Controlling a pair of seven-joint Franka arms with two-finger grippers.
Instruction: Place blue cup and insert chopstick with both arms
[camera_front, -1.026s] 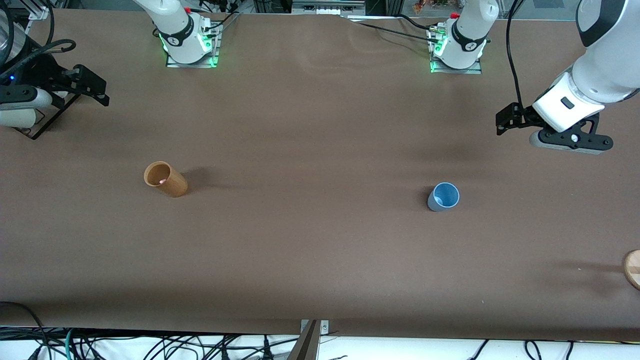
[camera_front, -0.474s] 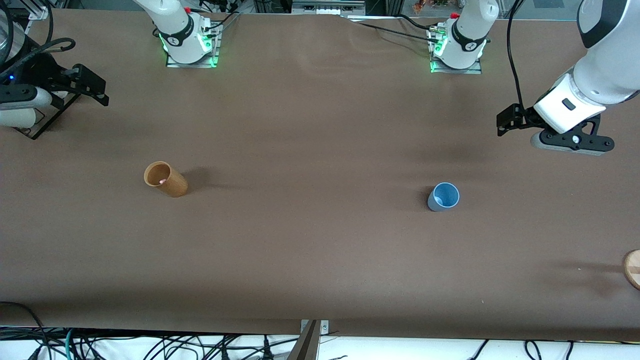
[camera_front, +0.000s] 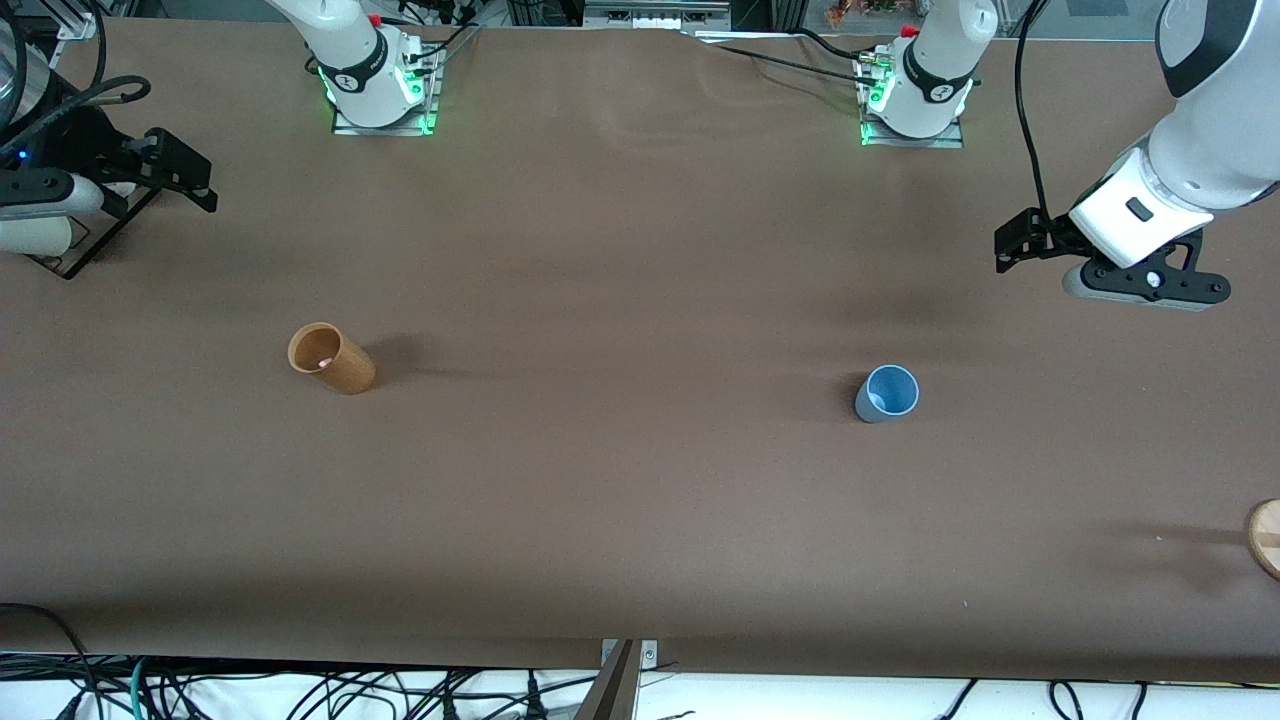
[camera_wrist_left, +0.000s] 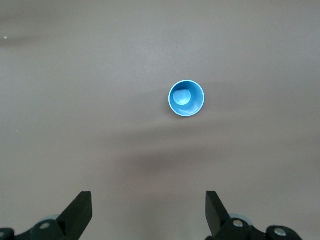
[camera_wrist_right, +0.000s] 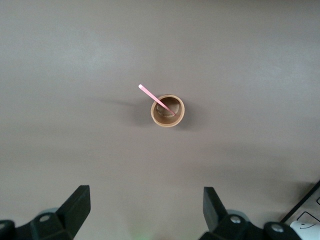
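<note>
The blue cup (camera_front: 887, 393) stands upright on the table toward the left arm's end; in the left wrist view it (camera_wrist_left: 186, 98) is seen from above, empty. My left gripper (camera_wrist_left: 148, 215) is open and empty, up in the air over bare table beside the cup (camera_front: 1143, 283). The chopstick (camera_wrist_right: 152, 96), pink, leans in the tan wooden cup (camera_wrist_right: 168, 110), which stands toward the right arm's end (camera_front: 331, 358). My right gripper (camera_wrist_right: 145, 210) is open and empty, high over the table's edge at that end (camera_front: 45, 205).
A round wooden disc (camera_front: 1265, 535) lies at the table's edge at the left arm's end, nearer the front camera than the blue cup. Cables (camera_front: 300, 690) hang below the table's front edge. The arm bases (camera_front: 375, 75) stand along the table's back.
My left gripper has drifted very slightly. The cups, the chopstick and the right arm have not moved.
</note>
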